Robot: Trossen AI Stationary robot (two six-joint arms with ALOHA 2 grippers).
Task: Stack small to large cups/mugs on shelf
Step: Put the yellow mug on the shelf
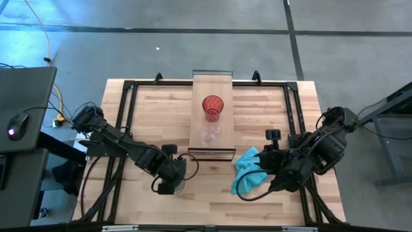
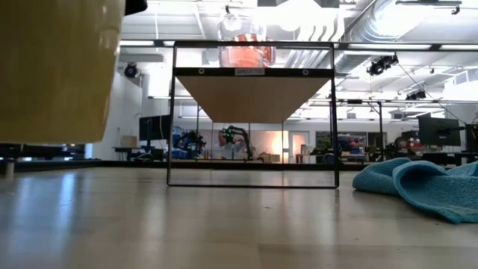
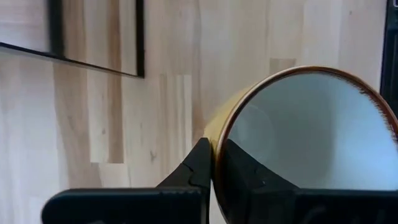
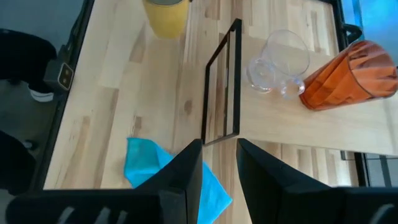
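Note:
The yellow mug (image 1: 171, 187) with a brown rim is in my left gripper (image 1: 172, 175) at the table's near left, in front of the shelf. It fills the low view's upper left (image 2: 56, 67). The shelf (image 1: 212, 87) is a light-wood board on a thin dark frame, raised above the table. The red cup (image 1: 212, 107) and the clear glass (image 1: 209, 135) stand on the shelf, the glass nearer its front end. My right gripper (image 1: 265, 154) is open and empty over the teal cloth (image 1: 248, 171). My left gripper holds the mug by its rim (image 3: 217, 134), one finger inside (image 3: 245, 177) the mug and one outside (image 3: 196, 171). The fingers come from above, pointing down. The mug hangs upright with its mouth up, its bottom (image 2: 52, 138) clear of the table.
The teal cloth (image 4: 149, 165) lies crumpled on the table right of the shelf's front end. The shelf's dark frame (image 2: 254, 179) stands on the table with open room beneath the board. Dark rails run along the table's left, right and far edges.

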